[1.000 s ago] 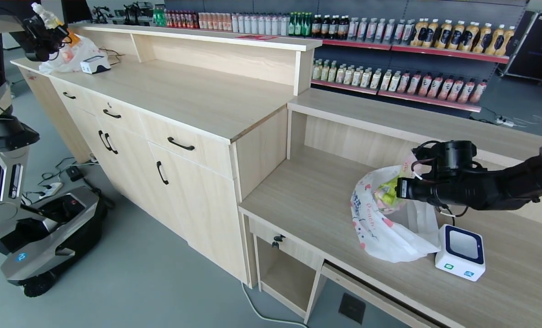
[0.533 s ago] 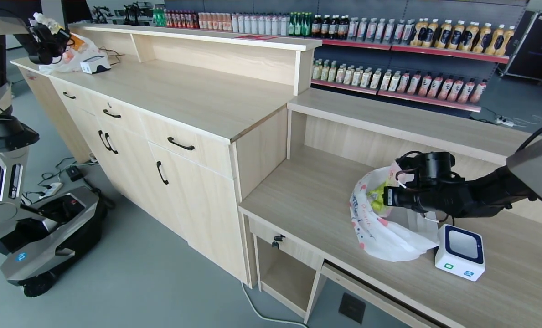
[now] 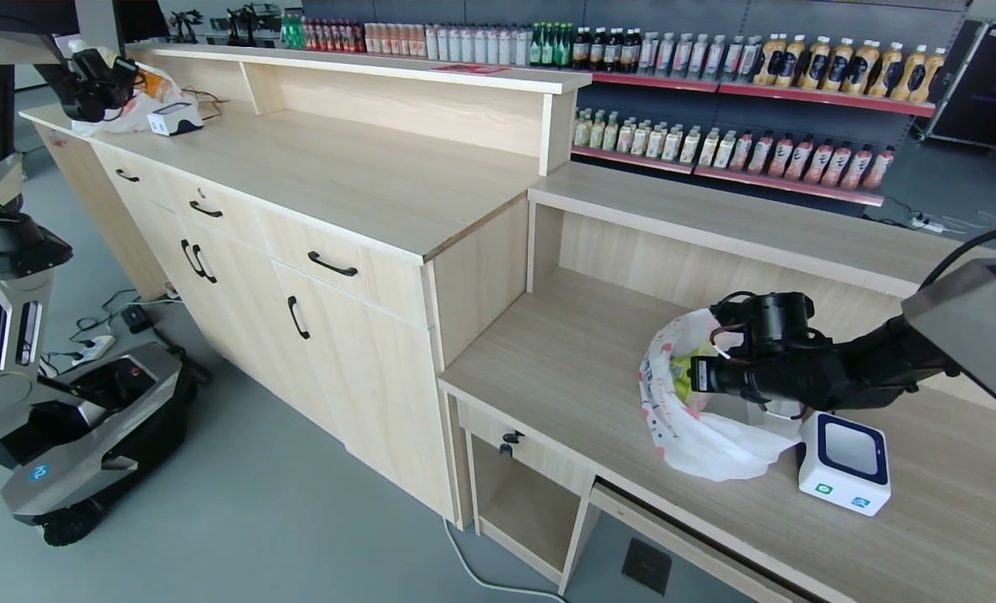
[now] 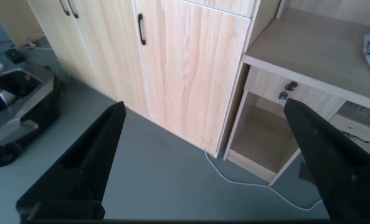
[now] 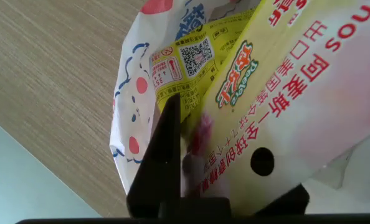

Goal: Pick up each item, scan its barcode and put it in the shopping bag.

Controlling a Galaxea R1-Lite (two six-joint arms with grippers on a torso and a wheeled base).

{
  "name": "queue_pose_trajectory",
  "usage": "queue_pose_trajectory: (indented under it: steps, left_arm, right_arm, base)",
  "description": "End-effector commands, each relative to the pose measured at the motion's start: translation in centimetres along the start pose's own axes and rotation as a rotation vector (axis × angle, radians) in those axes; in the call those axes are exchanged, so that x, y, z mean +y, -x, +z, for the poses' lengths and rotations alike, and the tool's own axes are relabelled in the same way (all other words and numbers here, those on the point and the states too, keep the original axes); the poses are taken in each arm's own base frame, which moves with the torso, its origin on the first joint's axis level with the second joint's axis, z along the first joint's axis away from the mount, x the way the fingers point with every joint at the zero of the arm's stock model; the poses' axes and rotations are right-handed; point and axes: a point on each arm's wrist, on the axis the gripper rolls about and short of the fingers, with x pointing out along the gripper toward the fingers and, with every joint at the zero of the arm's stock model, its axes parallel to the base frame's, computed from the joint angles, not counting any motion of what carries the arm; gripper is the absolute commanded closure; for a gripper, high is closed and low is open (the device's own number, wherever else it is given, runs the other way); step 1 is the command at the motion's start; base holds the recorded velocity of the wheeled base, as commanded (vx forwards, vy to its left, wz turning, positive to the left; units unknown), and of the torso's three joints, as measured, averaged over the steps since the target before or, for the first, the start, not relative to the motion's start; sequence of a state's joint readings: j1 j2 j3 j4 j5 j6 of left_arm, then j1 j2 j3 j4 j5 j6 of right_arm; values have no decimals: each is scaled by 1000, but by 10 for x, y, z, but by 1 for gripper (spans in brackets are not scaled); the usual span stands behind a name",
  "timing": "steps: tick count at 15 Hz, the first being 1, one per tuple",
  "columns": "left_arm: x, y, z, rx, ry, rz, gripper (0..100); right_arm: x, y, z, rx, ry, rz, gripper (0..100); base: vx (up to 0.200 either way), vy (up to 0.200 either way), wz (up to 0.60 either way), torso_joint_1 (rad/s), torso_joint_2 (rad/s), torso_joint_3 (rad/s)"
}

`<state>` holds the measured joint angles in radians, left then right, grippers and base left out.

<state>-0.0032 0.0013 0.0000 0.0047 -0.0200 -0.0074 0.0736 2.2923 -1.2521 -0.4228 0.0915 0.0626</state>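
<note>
On the low wooden desk point(image 3: 565, 360) lies a white printed shopping bag point(image 3: 699, 431) with its mouth facing up. My right gripper point(image 3: 697, 374) is down in that mouth, shut on a yellow snack packet point(image 3: 680, 368). In the right wrist view the yellow snack packet point(image 5: 278, 106) sits against a dark finger point(image 5: 166, 155), with the shopping bag's wall point(image 5: 132, 118) just behind. A white barcode scanner point(image 3: 845, 463) stands right beside the bag. My left gripper point(image 4: 203, 155) hangs open over the grey floor, off the desk's left, holding nothing.
A taller counter point(image 3: 338, 167) with drawers and doors adjoins the desk on the left. Another robot point(image 3: 37, 352) works at that counter's far end beside a second bag and scanner point(image 3: 171, 119). Shelves of bottles point(image 3: 715, 100) line the back wall.
My right gripper has moved left and down with the yellow packet, from above the bag into its mouth. The bag has shifted slightly left.
</note>
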Motion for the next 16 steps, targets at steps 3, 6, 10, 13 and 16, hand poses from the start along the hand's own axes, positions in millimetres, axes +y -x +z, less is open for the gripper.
queue_pose_trajectory:
  steps: [3, 6, 10, 13, 16]
  left_arm:
    - [0, 0, 0, 0, 0, 0, 0]
    - [0, 0, 0, 0, 0, 0, 0]
    - [0, 0, 0, 0, 0, 0, 0]
    - [0, 0, 0, 0, 0, 0, 0]
    - [0, 0, 0, 0, 0, 0, 0]
  right_arm:
    - [-1, 8, 8, -29, 0, -4, 0]
    - [-9, 29, 26, -92, 43, -23, 0]
    - [-20, 74, 47, -168, 144, -68, 0]
    - [-21, 127, 57, -231, 201, -99, 0]
    - [-17, 229, 33, -294, 270, -162, 0]
  base:
    - [0, 0, 0, 0, 0, 0]
    - [0, 0, 0, 0, 0, 0]
    - [0, 0, 0, 0, 0, 0]
    - [0, 0, 0, 0, 0, 0]
    - [0, 0, 0, 0, 0, 0]
